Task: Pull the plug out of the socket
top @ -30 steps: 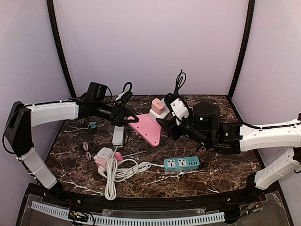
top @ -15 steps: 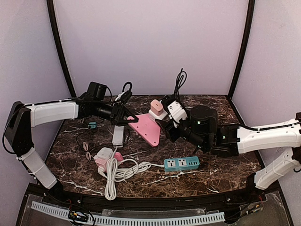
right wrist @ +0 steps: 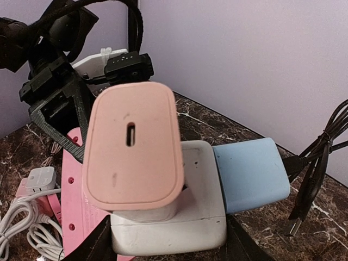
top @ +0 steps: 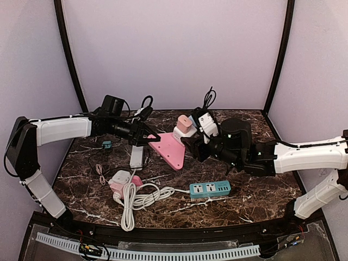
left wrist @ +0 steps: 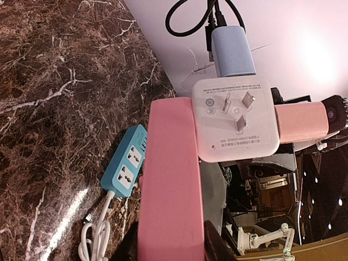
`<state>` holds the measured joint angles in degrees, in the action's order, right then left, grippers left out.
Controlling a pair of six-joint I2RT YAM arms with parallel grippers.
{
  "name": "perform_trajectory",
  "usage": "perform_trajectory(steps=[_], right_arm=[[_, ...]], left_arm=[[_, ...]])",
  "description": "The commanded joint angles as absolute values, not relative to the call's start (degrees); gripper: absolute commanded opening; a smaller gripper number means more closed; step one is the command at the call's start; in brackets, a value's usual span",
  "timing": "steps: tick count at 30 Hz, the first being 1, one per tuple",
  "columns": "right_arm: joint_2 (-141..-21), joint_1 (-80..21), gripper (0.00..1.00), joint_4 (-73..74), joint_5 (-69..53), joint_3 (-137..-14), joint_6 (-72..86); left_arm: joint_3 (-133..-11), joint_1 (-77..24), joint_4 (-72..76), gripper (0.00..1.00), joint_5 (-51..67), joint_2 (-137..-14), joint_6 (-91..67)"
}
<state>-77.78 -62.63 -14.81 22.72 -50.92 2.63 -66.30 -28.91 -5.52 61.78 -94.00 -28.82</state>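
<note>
My left gripper (left wrist: 171,247) is shut on one end of a flat pink socket strip (left wrist: 171,179), held above the table (top: 168,149). Just past the strip's far end, my right gripper (right wrist: 166,247) is shut on a white cube plug (right wrist: 179,228). The cube's three metal prongs (left wrist: 235,109) are bare and face the left wrist camera, out of the strip. Plugged into the cube are a pink charger (right wrist: 133,147) and a light blue charger (right wrist: 250,174) with a black cable. In the top view the cube (top: 179,132) hangs at the strip's back corner.
A teal power strip (top: 210,188) lies at the front right of the marble table, joined to a coiled white cable (top: 133,198). A small white and pink socket (top: 122,179) and a white strip (top: 136,156) lie to the left. Black cables (top: 207,98) loop at the back wall.
The right arm has shifted slightly back and forth with the white cube in its jaws. The left arm and the pink strip have stayed put.
</note>
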Motion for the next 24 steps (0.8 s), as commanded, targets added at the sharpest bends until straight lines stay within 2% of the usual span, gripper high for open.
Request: perform_trajectory(steps=[1,6,24], right_arm=[[-75.72,-59.76,0.0,-21.73,25.59,-53.17,9.84],[-75.37,-58.68,0.0,-20.57,25.21,-53.16,12.21],[-73.74,-62.53,0.0,-32.42,22.25,-48.88,-1.33]], left_arm=[[-66.88,-29.67,-7.1,0.01,61.17,-93.95,-26.16],[-66.97,-29.71,-7.25,0.01,61.04,-94.13,-25.95],[-67.85,-29.71,-10.54,0.01,58.62,-95.33,-24.78]])
